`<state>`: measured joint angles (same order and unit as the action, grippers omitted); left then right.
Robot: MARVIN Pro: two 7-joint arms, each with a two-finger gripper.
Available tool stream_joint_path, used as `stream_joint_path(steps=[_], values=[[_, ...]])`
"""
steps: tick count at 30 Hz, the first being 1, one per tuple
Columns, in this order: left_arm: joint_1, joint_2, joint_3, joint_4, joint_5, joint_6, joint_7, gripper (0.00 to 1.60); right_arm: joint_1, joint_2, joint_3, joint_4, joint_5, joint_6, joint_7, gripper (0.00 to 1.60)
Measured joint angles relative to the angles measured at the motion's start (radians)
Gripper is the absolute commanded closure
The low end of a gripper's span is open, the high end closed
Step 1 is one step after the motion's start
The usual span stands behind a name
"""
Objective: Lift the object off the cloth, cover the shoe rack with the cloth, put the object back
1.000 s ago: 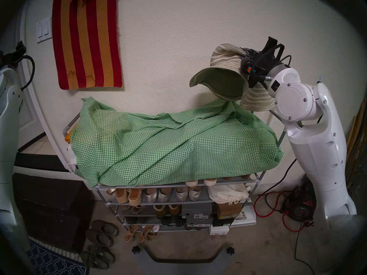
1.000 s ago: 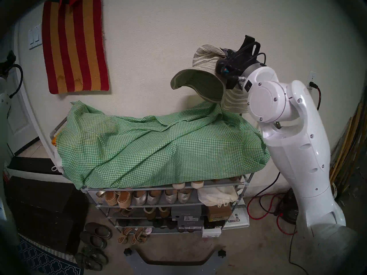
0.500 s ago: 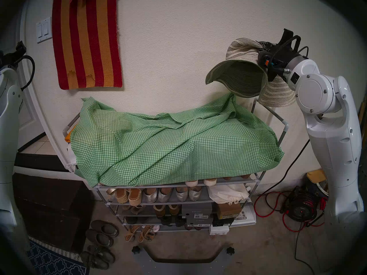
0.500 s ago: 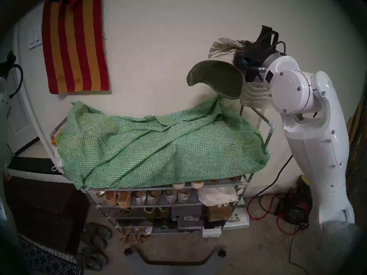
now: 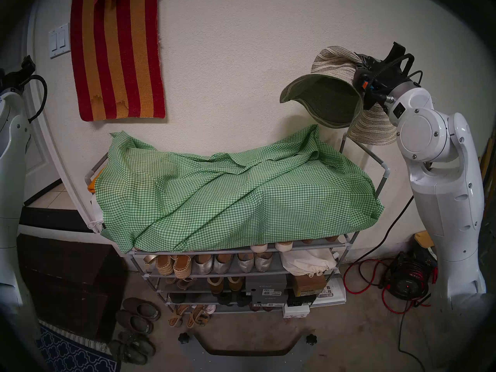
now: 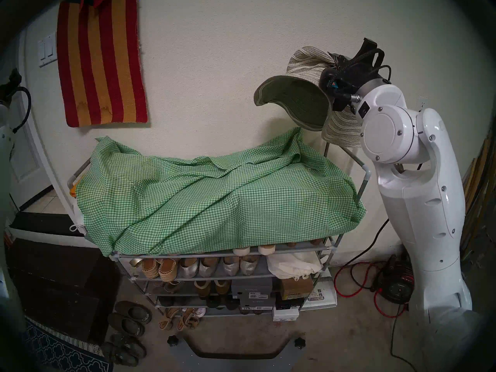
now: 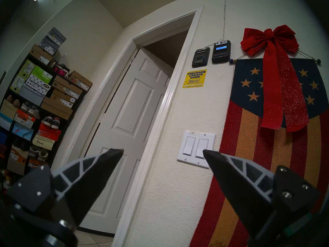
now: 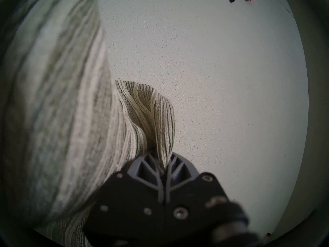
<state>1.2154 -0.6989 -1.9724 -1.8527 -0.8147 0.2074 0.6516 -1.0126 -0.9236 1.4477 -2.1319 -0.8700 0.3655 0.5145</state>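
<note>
Item one, the hat [image 5: 326, 101]: we hold it aloft at roughly 2 o'clock from the rack's top, clear of everything below, its olive underside turned toward us and the brim drooping. Right jaws [image 8: 162, 167]: clenched on a pinched fold of the woven brim, as our right wrist view shows. Item two, the cloth [image 5: 228, 191]: green check, bunched in folds across the top shelf only, its long axis running 9 to 3 o'clock; the front hem stops at the top rail. Item three, the shoe rack [image 5: 386, 172]: grey tubes, lower shelves of shoes [image 5: 214, 264] and boxes [image 5: 263, 285] in plain sight, so we judge the covering step not yet done. Left jaws [image 7: 162, 150]: released, wide apart, empty, raised near the light switch [image 7: 195, 149] at the far 9 o'clock side, well apart from the cloth. Governing relation: the cloth lies below and toward 8 o'clock of the right jaws, which are occupied; the free left arm sits nearer the cloth's 9 o'clock end, so we judge that end its natural grip.
</note>
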Motion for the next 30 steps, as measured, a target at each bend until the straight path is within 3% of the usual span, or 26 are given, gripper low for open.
stream_joint_path(steps=[11, 19, 25, 30], values=[[-0.005, 0.005, 0.002, 0.006, -0.001, -0.001, -0.012, 0.00, -0.010, -0.011, 0.001, 0.000, 0.009, 0.002, -0.013, 1.60], [-0.085, 0.077, 0.005, 0.005, -0.045, 0.006, -0.105, 0.00, -0.009, -0.014, 0.003, 0.000, 0.010, 0.003, -0.014, 1.60], [-0.147, 0.133, 0.045, -0.069, -0.112, 0.063, -0.175, 0.00, -0.008, -0.015, 0.003, 0.000, 0.010, 0.004, -0.014, 1.60], [-0.157, 0.155, 0.097, -0.156, -0.173, 0.140, -0.219, 0.00, -0.008, -0.015, 0.003, 0.000, 0.009, 0.003, -0.014, 1.60]])
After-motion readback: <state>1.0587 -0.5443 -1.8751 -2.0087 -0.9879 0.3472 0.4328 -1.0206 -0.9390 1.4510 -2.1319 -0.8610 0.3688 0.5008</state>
